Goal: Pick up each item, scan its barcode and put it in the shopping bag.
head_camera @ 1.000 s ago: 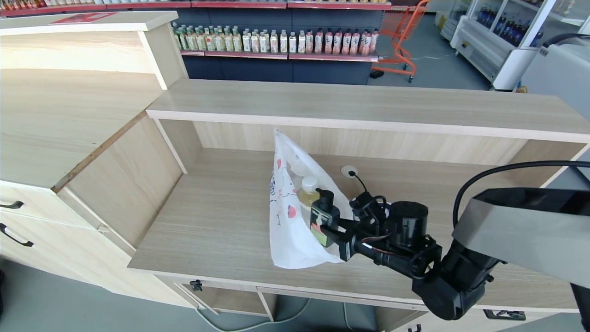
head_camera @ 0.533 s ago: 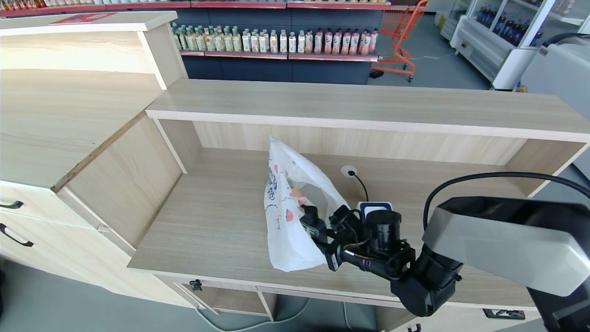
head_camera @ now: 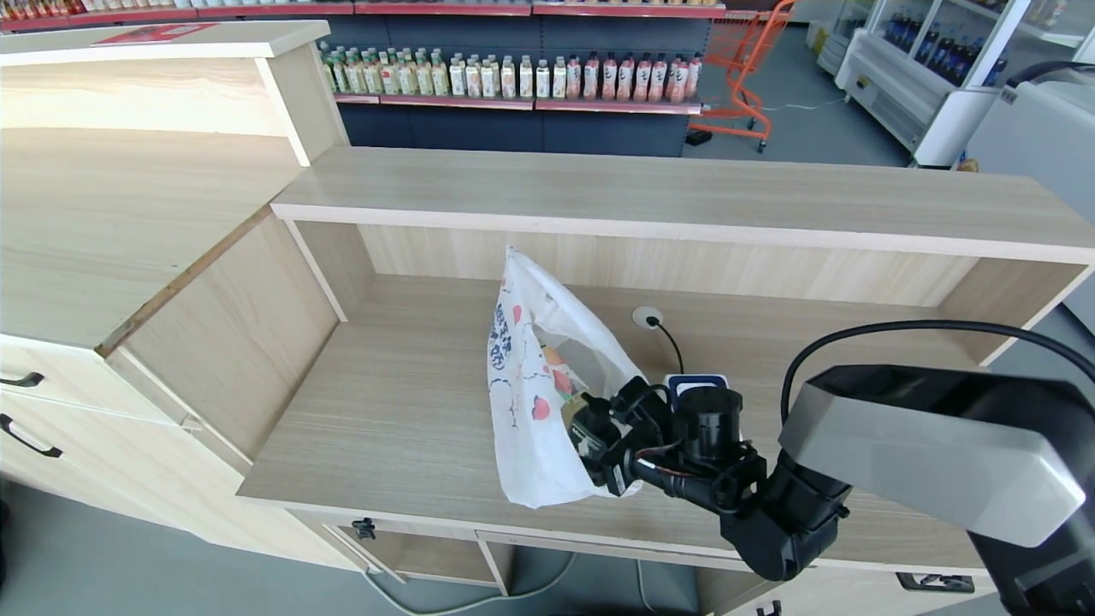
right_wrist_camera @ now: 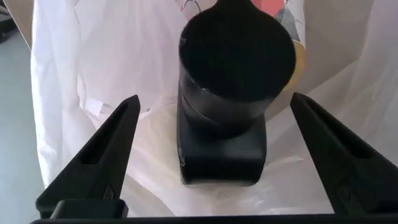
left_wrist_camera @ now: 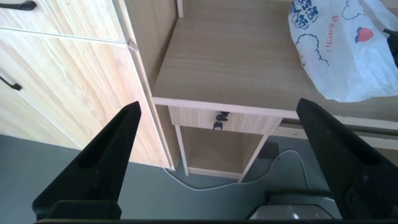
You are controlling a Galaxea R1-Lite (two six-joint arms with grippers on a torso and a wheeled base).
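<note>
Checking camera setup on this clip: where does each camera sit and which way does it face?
Head view: on the head, facing forward and down at the counter; right gripper at the shopping bag.
Left wrist view: on the left arm, facing the counter's front edge and floor past the open left gripper.
Right wrist view: on the right arm, facing into the bag; black pump bottle between its open fingers.
Shared: all three show the bag.

Wooden counter (head_camera: pixel 650 184), stocked shelves (head_camera: pixel 513 77), grey floor (head_camera: pixel 804 128)

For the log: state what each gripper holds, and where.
Nothing. Right gripper open astride the black bottle in the shopping bag; left gripper open, empty.
</note>
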